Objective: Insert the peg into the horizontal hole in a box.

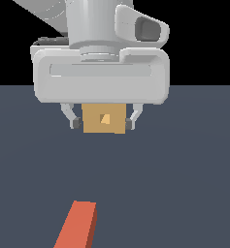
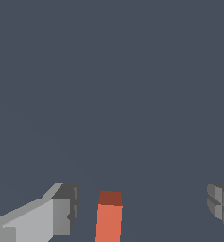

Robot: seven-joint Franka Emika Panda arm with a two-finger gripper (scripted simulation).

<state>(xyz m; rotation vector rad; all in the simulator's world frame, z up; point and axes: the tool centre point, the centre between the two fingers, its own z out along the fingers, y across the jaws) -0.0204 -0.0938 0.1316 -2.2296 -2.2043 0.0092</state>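
A: Where does the pincer (image 1: 102, 123) sit at the moment?

B: It hangs above the dark slate worktop (image 1: 184, 184), its pale grey body filling the upper part of the exterior view. The two fingers are spread wide, with nothing pinched between them.

A: And the box (image 1: 104, 118)?

B: In the exterior view the tan box shows in the gap between the fingertips (image 1: 76, 123). Whether it stands behind the pincer or right between the tips, I cannot tell from that picture. The wrist view shows no box between the fingers, only the peg and worktop (image 2: 108, 94).

A: Can you see the hole (image 1: 105, 118)?

B: Yes, a small, lighter tan square in the centre of the box's face, turned toward the exterior camera.

A: Where is the peg (image 1: 78, 225)?

B: It lies flat on the worktop, well apart from the box, towards the near edge in the exterior view and cut off by the frame. Only its orange-red part shows. In the wrist view the peg (image 2: 109, 221) lies between the spread fingers (image 2: 61, 215), touching neither.
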